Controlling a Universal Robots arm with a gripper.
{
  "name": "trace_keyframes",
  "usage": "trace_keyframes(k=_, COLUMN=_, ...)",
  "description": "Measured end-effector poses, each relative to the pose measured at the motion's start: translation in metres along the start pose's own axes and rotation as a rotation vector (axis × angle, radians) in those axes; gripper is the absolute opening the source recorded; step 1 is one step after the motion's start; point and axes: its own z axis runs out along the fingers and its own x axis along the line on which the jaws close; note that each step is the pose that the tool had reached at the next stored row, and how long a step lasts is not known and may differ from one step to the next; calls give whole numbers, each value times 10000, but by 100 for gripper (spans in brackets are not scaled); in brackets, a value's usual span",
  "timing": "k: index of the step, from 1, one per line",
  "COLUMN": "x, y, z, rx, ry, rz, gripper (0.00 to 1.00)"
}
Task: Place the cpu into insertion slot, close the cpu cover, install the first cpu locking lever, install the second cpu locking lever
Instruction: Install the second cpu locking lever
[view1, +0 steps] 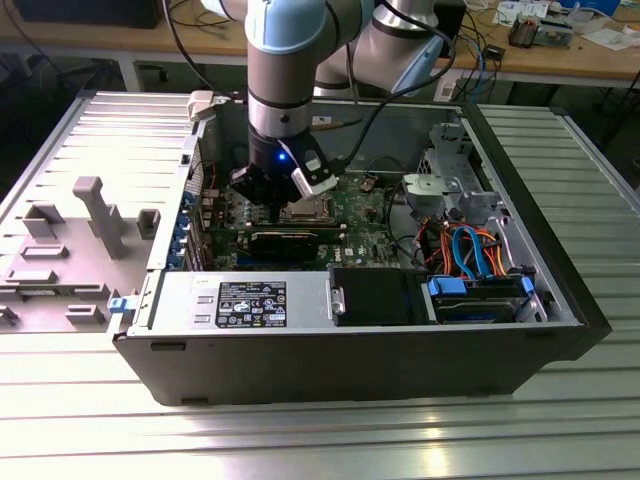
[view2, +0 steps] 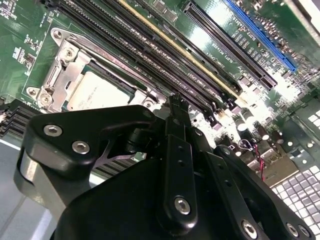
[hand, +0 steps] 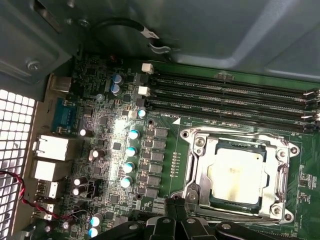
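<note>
Right under your lens, the gripper (view2: 172, 107) hangs just beside the insertion slot (hand: 239, 175), fingers pressed together, gripping nothing. You see the cpu (hand: 235, 176) seated there, with the cpu cover (hand: 200, 170) lying shut around it.

insertion slot (view1: 303, 211) partly hidden behind the arm (view1: 290, 70)
</note>
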Motion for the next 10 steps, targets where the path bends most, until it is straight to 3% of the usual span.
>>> trace_keyframes(k=10, x=-10, y=51, z=29, rx=1, ry=-10, rz=-2, gripper=11)
